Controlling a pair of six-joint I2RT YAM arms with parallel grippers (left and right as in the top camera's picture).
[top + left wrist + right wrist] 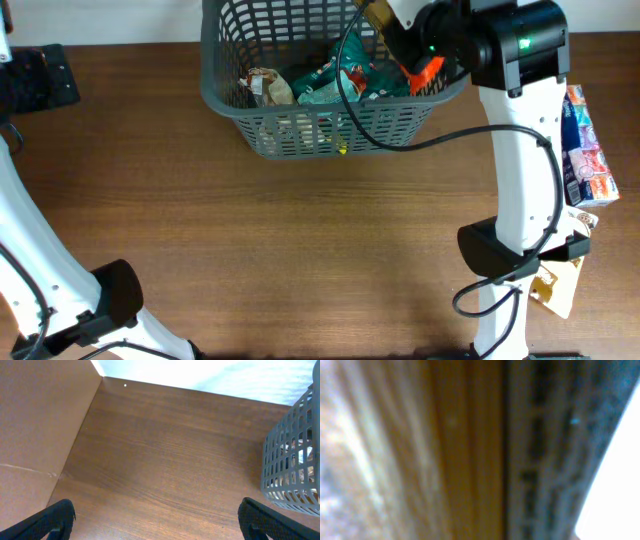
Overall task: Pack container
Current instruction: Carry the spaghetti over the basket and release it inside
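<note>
While the left fingers [50,520] stand released, the right fingers [388,28] clench over the container [300,135], its packets [335,85] illegible.

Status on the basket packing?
Left gripper open above table. Right gripper shut on yellow packet over basket. Basket holds other packets. Nothing blocking drop.

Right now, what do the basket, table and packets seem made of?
Basket: grey plastic, matte, judging by its moulded lattice slots and flared rim.
Table: brown wood or wood-look laminate; grain streaks show, smooth, low sheen.
Packets: probably thin printed film or foil; they look crinkled and glossy.
</note>
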